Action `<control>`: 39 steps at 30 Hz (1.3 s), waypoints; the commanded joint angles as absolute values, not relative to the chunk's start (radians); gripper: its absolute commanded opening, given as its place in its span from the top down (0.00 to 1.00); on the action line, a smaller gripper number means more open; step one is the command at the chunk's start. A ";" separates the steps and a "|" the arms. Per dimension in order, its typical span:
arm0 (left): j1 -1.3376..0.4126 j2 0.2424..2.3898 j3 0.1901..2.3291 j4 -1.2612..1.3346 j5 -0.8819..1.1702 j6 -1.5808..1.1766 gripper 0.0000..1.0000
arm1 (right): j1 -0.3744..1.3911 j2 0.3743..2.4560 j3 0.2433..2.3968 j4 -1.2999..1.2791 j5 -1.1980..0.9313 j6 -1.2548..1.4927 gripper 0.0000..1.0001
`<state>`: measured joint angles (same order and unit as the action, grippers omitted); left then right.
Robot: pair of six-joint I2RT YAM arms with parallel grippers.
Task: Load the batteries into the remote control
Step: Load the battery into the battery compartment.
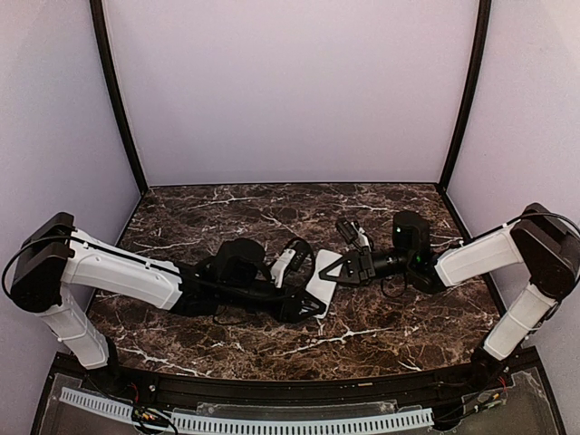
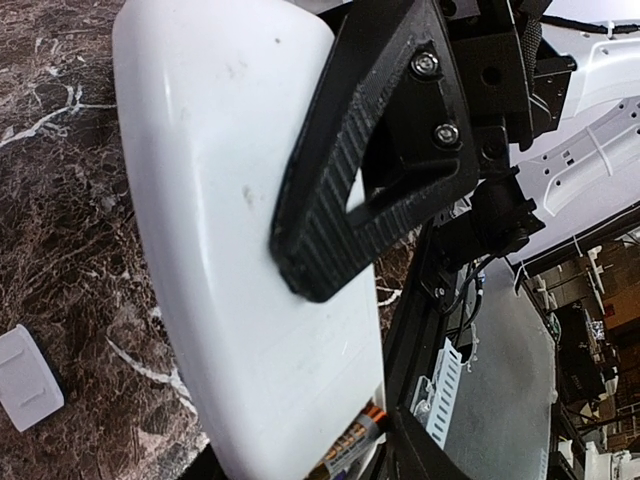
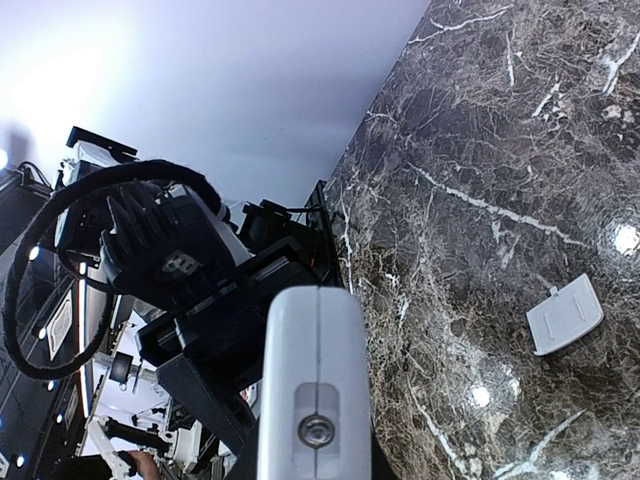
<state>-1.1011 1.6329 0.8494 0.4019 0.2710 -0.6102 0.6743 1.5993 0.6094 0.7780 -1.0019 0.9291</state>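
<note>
From above, my left hand (image 1: 308,294) pinches the remote control (image 1: 322,272) at mid-bench (image 1: 227,208). My right hand (image 1: 343,268) sits just beside it; it is nearly closed.

At my left wrist, one finger (image 2: 330,200) crosses the plain back and a battery (image 2: 355,443) peeks past the lower edge. The cover (image 2: 27,378) lies apart. I should grip firmly, without twisting.

At my right wrist the remote control (image 3: 315,385) shows edge-on, so I would line up squarely before pressing anything.
</note>
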 commanded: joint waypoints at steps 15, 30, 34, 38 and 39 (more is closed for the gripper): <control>-1.044 1.601 0.785 0.306 0.187 -0.654 0.82 | 0.680 1.559 0.615 0.781 -1.045 0.971 1.00; -1.065 1.587 0.824 0.362 0.293 -0.510 0.46 | 0.682 1.578 0.623 0.804 -1.034 0.981 1.00; -1.075 1.637 0.876 0.356 0.293 -0.526 0.45 | 0.688 1.589 0.632 0.818 -1.031 0.989 1.00; -1.076 1.676 0.907 0.327 0.275 -0.535 0.50 | 0.688 1.584 0.632 0.831 -1.034 0.995 1.00; -1.076 1.686 0.917 0.313 0.272 -0.532 0.52 | 0.689 1.582 0.631 0.828 -1.035 0.992 1.00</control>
<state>-1.0752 1.6485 0.8818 0.3851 0.2989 -0.5426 0.6750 1.5917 0.6094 0.7635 -1.0046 0.9749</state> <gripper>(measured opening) 0.504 0.140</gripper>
